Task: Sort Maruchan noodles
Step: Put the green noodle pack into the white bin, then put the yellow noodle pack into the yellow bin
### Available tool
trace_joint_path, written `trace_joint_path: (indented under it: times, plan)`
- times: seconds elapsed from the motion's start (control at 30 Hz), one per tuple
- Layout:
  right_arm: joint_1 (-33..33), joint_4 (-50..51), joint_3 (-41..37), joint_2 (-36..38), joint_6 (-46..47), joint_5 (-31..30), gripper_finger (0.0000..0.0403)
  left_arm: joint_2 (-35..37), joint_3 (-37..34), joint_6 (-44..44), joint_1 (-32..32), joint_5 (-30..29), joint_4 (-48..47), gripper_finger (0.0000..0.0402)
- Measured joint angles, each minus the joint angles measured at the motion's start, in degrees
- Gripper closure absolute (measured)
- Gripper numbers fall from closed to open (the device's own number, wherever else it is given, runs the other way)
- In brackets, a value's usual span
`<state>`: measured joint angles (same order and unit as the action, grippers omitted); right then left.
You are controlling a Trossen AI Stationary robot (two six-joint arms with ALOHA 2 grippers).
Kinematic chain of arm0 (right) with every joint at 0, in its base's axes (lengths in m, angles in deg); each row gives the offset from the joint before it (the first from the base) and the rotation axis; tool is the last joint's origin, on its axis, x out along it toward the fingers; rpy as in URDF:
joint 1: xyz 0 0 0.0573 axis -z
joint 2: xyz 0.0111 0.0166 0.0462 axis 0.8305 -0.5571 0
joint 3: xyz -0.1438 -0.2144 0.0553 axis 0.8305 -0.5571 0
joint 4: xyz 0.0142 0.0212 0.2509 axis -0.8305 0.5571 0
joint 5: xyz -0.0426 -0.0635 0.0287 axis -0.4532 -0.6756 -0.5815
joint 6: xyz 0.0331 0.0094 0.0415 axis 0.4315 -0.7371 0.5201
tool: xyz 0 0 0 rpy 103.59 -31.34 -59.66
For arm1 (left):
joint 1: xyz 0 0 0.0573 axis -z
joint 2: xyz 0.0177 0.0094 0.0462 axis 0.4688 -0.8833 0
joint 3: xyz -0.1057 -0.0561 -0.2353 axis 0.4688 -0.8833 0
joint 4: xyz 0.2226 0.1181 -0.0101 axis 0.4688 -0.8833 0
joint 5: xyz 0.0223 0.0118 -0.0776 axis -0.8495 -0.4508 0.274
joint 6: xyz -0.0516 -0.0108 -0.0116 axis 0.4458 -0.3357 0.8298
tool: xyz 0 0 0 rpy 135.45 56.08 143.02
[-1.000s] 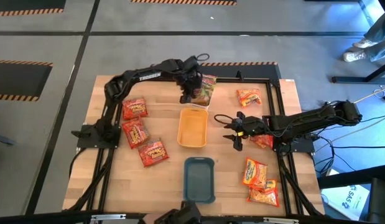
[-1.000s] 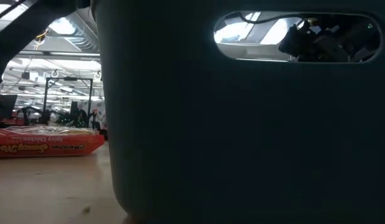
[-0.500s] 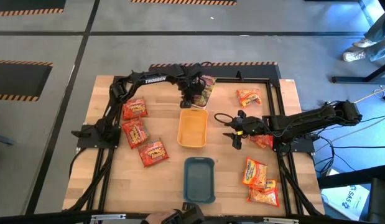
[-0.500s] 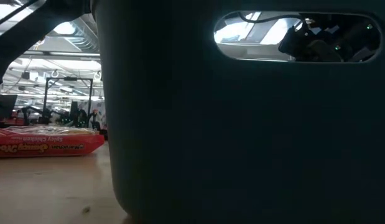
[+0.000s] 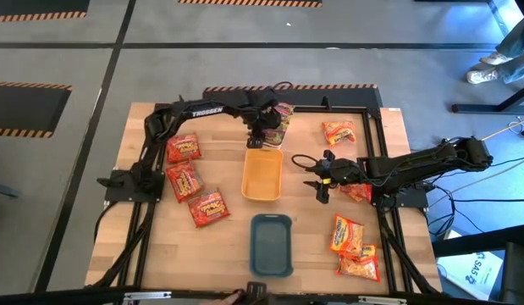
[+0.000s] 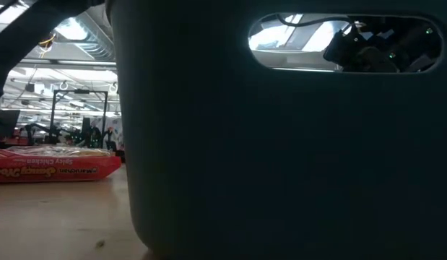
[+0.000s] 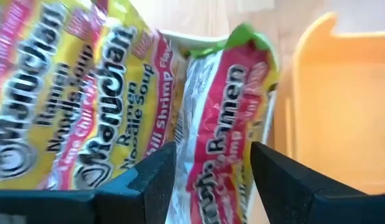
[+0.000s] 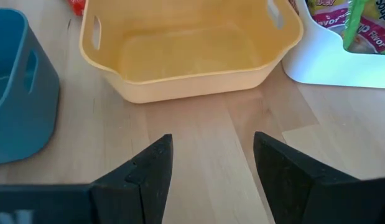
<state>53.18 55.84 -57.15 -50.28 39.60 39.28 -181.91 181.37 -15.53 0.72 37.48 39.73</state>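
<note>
Green-pink Maruchan noodles packets (image 7: 220, 124) stand on edge in a white tray (image 8: 329, 68) at the table's far middle. My left gripper (image 7: 212, 177) is over that tray (image 5: 274, 144), pointing steeply down, open, one finger on either side of one upright packet. Other green-pink packets (image 7: 68, 106) lean beside it. Red packets (image 5: 184, 180) lie flat at the table's left, orange ones (image 5: 347, 234) at its right. My right gripper (image 5: 319, 180) hangs open and empty to the right of the orange tray (image 5: 262, 178). My left gripper comes from above at the upright green-pink packet's upper end (image 7: 204, 168), its fingers on either side of the packet's two faces. I cannot tell whether they touch it. The packet stands in the white tray, leaning on the packets beside it.
The empty orange tray (image 8: 180, 50) sits just near of the white one. A teal tray (image 5: 271, 246) stands by the near edge and fills most of the low view (image 6: 281, 144). Another orange packet (image 5: 339, 132) lies at the far right. Bare wood shows between the trays.
My left arm has turned its gripper a little, keeping it over the same spot of the white tray. The green-pink packets remain in the tray.
</note>
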Motion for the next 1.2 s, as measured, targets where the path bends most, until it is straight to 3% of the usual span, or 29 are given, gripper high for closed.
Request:
trace_joint_path:
  times: [0.17,0.33,0.4,0.57,0.63,0.97,1.2]
  plan:
    - [0.0,-0.5,0.0,0.0,-0.2,-0.8,0.0198,4.1,0.0,3.9,0.0,-0.4,-0.7,0.0201]
    - [1.1,-0.6,0.0,0.0,-1.6,-7.4,0.0198,7.9,0.0,7.4,-0.3,1.1,-2.9,0.0202]
    - [2.9,-0.6,0.0,0.0,-1.7,-8.0,0.0198,9.1,-0.2,7.4,-0.8,5.7,-3.3,0.0201]
    - [8.3,-0.5,0.0,0.0,-1.8,-7.0,0.0198,15.2,-7.8,7.8,-5.2,25.7,0.5,0.0202]
    - [10.4,-0.5,0.0,0.0,-1.8,-7.1,0.0198,18.8,-13.6,9.3,-6.7,27.7,4.6,0.0201]
    - [21.4,-0.4,0.0,0.0,-4.7,-7.5,0.0198,40.5,-46.9,24.2,-7.3,10.9,35.8,0.0202]
    - [32.1,3.3,0.1,0.0,4.7,-8.9,0.0198,44.9,-59.5,28.5,-4.7,8.0,52.7,0.0203]
